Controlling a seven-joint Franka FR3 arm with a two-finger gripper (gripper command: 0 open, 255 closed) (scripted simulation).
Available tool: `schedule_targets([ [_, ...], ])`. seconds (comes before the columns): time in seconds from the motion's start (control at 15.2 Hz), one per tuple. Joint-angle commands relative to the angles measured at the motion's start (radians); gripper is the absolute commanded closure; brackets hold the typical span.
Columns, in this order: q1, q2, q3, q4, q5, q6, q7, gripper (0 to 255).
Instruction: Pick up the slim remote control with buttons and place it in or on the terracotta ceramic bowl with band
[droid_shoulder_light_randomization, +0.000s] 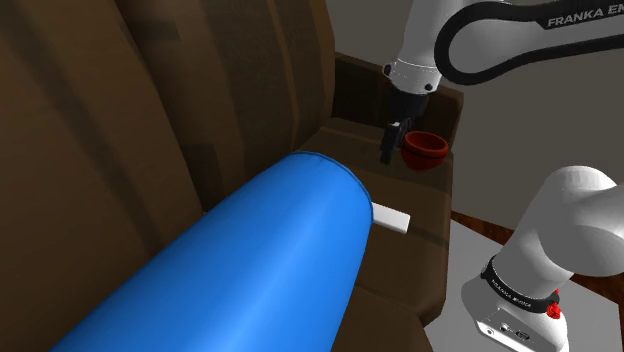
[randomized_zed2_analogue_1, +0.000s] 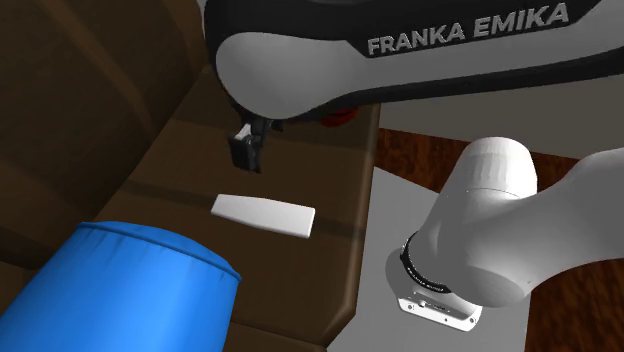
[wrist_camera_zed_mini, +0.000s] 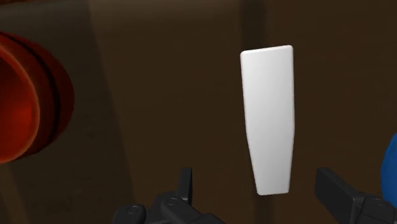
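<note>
Hovering over the brown sofa (droid_shoulder_light_randomization: 110, 130) with gripper (droid_shoulder_light_randomization: 389, 150) wide open, clasping nothing.
Hanging above the seat, just beside the terracotta-red bowl (droid_shoulder_light_randomization: 424, 148), on the side nearer the remote (droid_shoulder_light_randomization: 392, 217). Remote: drawn as a plain white slim slab, lying flat on the seat cushion, apart from the bowl. In wrist view, near end framed between the spread fingers (wrist_camera_zed_mini: 337, 191), untouched by either. Near end close to the end face of a big blue cylinder (droid_shoulder_light_randomization: 230, 270) lying along the sofa. Bowl upright on the seat, next to the armrest.
</note>
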Motion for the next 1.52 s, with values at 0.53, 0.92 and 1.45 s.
schedule_targets([
  [0.53, 0.076, 0.218, 0.084, -0.130, 0.043, 0.301, 0.012, 0],
  [0.92, 0.073, 0.281, 0.090, -0.172, 0.042, 0.405, 0.015, 0],
  [1.45, 0.072, 0.299, 0.092, -0.182, 0.041, 0.434, 0.017, 0],
])
